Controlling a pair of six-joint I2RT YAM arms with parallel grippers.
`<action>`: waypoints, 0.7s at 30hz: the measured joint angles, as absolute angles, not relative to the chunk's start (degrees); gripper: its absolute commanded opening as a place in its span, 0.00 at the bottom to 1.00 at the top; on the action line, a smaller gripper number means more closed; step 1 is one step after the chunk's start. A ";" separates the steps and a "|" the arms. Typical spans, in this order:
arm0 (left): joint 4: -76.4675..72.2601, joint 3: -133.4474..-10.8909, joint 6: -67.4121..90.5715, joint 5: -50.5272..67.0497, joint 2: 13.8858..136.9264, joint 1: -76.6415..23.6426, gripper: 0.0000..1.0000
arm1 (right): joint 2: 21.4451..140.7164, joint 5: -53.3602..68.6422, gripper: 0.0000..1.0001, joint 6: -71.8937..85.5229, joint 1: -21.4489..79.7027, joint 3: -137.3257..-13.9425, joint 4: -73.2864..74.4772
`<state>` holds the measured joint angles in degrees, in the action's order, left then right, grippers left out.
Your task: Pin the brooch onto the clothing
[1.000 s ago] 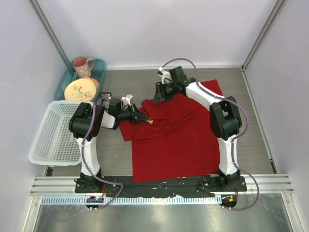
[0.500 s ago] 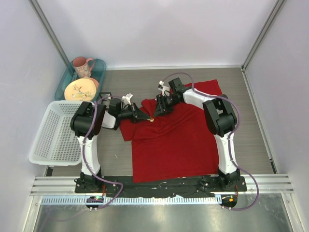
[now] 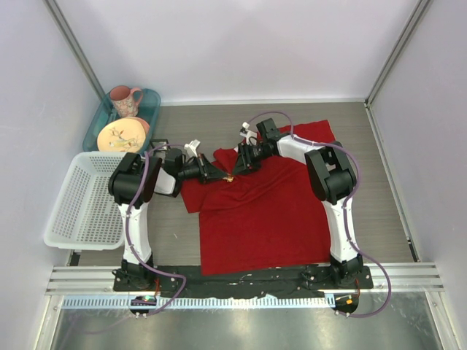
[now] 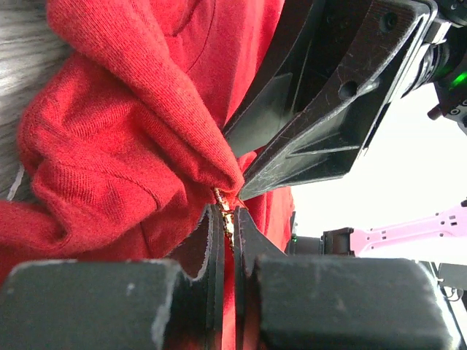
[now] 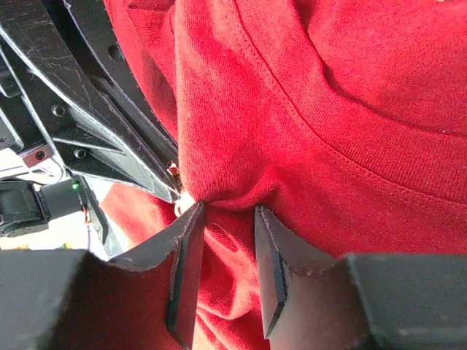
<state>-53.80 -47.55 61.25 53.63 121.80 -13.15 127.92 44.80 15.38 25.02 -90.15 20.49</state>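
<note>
- Shirt (image 3: 263,211): red, spread on the table (image 3: 387,189) before your arms. Its far left part is bunched into folds.
- Left gripper (image 4: 225,222): clamped on the brooch (image 4: 225,211), pointing right into the bunched cloth.
- Brooch: tiny, held at the left tips, touching a shirt fold.
- Right gripper (image 5: 229,211): faces the left one, jaws partly apart astride a shirt fold. You cannot tell whether they pinch it.
- Basket (image 3: 84,200): white, on the table's left.
- Tray (image 3: 154,102): teal, far left, holding a mug (image 3: 125,100) and a plate (image 3: 120,135).
</note>
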 measured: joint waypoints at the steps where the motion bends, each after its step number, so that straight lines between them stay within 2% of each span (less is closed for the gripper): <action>1: -54.13 -47.55 61.52 53.67 121.89 -13.15 0.00 | 127.92 45.06 0.37 15.62 25.02 -90.08 20.12; 9: -58.43 -47.55 64.18 54.35 122.78 -13.10 0.00 | 127.92 48.23 0.36 17.32 25.02 -89.60 16.93; 12: -60.29 -47.55 65.25 54.89 123.31 -13.08 0.00 | 127.92 49.30 0.32 17.63 24.95 -89.38 16.16; 21: -64.07 -47.33 67.33 56.23 123.81 -12.78 0.02 | 127.92 54.04 0.01 19.27 24.27 -87.92 12.12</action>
